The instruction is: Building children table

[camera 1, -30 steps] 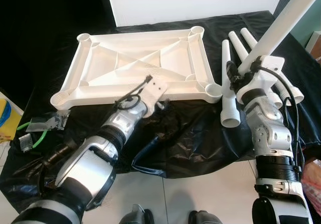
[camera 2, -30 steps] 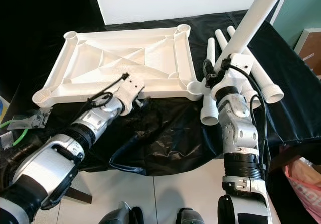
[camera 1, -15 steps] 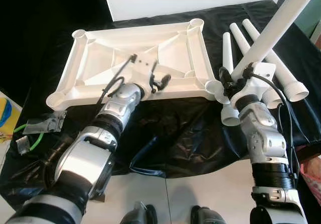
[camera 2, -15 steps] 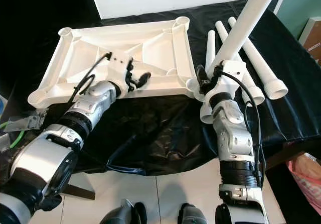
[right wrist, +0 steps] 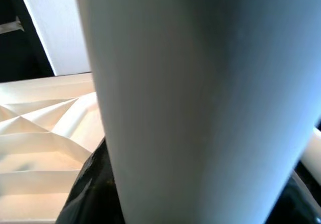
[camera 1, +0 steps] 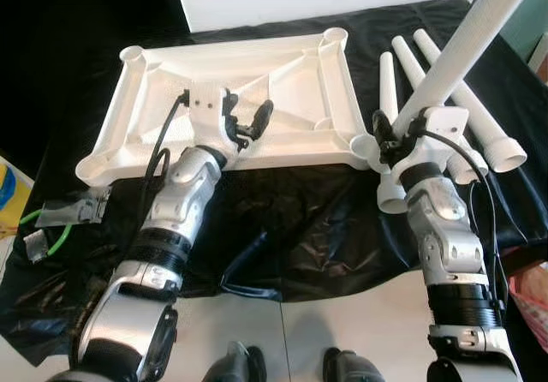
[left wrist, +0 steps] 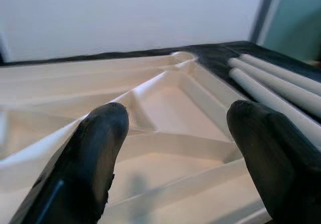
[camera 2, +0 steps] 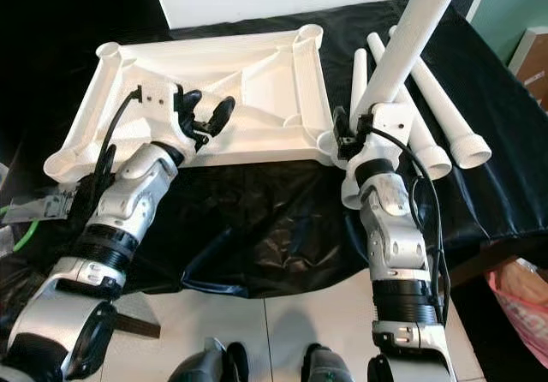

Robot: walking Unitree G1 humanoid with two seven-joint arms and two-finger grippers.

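Left hand [camera 1: 249,122] raised over tabletop [camera 1: 163,99], released; right hand [camera 1: 396,131] grasping leg [camera 1: 467,44]

The tabletop [camera 1: 257,82] lies upside down on the desk [camera 1: 300,228], with three legs [camera 1: 479,121] lying to its right. The left gripper [camera 1: 248,121] hovers over the tabletop's near middle. The right gripper [camera 1: 402,129] holds a fourth leg [camera 1: 454,52] tilted at the tabletop's near right corner.

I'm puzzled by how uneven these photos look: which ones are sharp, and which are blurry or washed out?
Left and right eye views: sharp, evenly lit, the white tabletop bright against black cloth. Left wrist view: the left pincer has soft, out-of-focus fingers, the tabletop beyond looking warm and slightly hazy. Right wrist view: the white leg in the right pincer sits so close that it blurs, shaded bluish.
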